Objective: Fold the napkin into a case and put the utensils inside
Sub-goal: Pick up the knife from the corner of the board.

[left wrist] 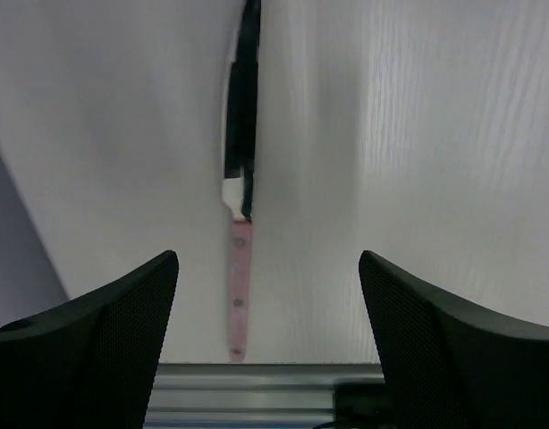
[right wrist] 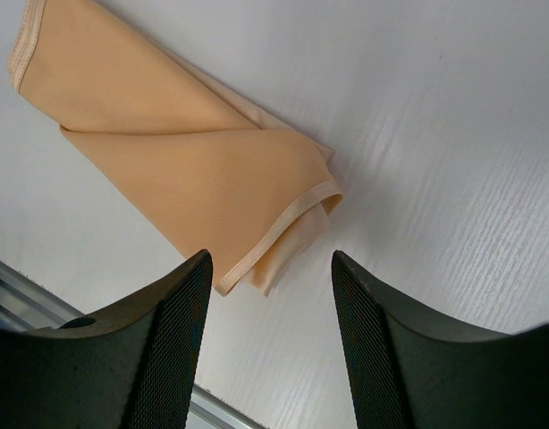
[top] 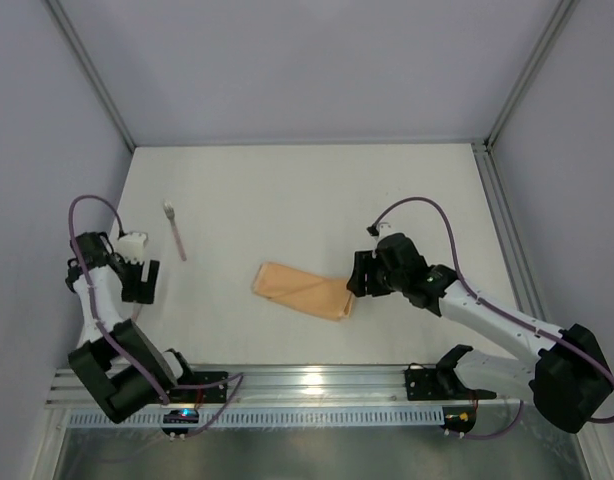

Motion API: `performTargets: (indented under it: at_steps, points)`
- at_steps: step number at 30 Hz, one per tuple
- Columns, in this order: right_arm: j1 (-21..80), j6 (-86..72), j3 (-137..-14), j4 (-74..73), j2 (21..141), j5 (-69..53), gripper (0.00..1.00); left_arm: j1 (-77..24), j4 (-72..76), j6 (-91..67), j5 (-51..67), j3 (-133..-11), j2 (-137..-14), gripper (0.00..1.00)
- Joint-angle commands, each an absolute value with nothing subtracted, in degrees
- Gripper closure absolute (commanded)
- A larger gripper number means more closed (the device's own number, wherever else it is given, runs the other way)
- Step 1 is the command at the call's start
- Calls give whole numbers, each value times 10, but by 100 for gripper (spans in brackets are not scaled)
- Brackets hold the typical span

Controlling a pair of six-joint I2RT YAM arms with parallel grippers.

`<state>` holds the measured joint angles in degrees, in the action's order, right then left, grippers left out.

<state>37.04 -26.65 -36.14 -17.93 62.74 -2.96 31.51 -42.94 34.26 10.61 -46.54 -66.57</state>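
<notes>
The peach napkin (top: 302, 290) lies folded into a narrow case (right wrist: 167, 152) near the table's front middle. Its hemmed open end (right wrist: 288, 223) points at my right gripper (right wrist: 271, 264), which is open just short of it with nothing between the fingers. In the top view the right gripper (top: 358, 275) sits at the case's right end. One of the utensils (top: 175, 232), pink-handled with a whitish head, lies at the left. Another pink-handled utensil (left wrist: 240, 290) with a dark blade lies on the table below my open left gripper (left wrist: 267, 268), apart from both fingers. That left gripper (top: 139, 280) hangs near the left wall.
A metal rail (top: 317, 380) runs along the table's near edge, and the second utensil's handle end stops just short of the rail (left wrist: 257, 384). Walls close in the left (top: 47, 150), back and right sides.
</notes>
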Motion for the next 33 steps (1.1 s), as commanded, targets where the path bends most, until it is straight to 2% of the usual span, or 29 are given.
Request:
performTargets:
  at_steps: [1,4,10,13,16,17,19,22,23,26,29,33]
  points:
    - [374,-258,-390,-182,636,-34,40,421,-503,476,158,-452,-744,17]
    - [377,-260,-392,-181,636,-31,40,474,-526,503,180,-465,-809,24]
    - [379,-261,-391,-188,632,-18,40,481,-484,505,157,-436,-795,25]
    - [380,-261,-389,-186,632,-18,40,481,-431,497,134,-428,-814,33]
    - [379,-259,-390,-187,632,-16,40,480,-399,488,120,-429,-851,49]
    - [380,-258,-390,-188,632,-15,40,480,-393,485,120,-429,-859,58]
    - [380,-256,-391,-191,631,-12,40,475,-383,484,114,-424,-881,65]
    - [379,-252,-395,-194,625,-7,40,463,-372,486,133,-414,-895,82]
    - [380,-251,-395,-194,619,-7,40,463,-379,486,148,-417,-897,100]
    - [379,-246,-401,-189,609,-13,40,464,-458,496,284,-453,-878,100]
    - [380,-236,-413,-177,596,-22,40,463,-566,509,427,-507,-806,100]
    - [379,-213,-438,-150,577,-25,40,447,-670,496,550,-612,-706,100]
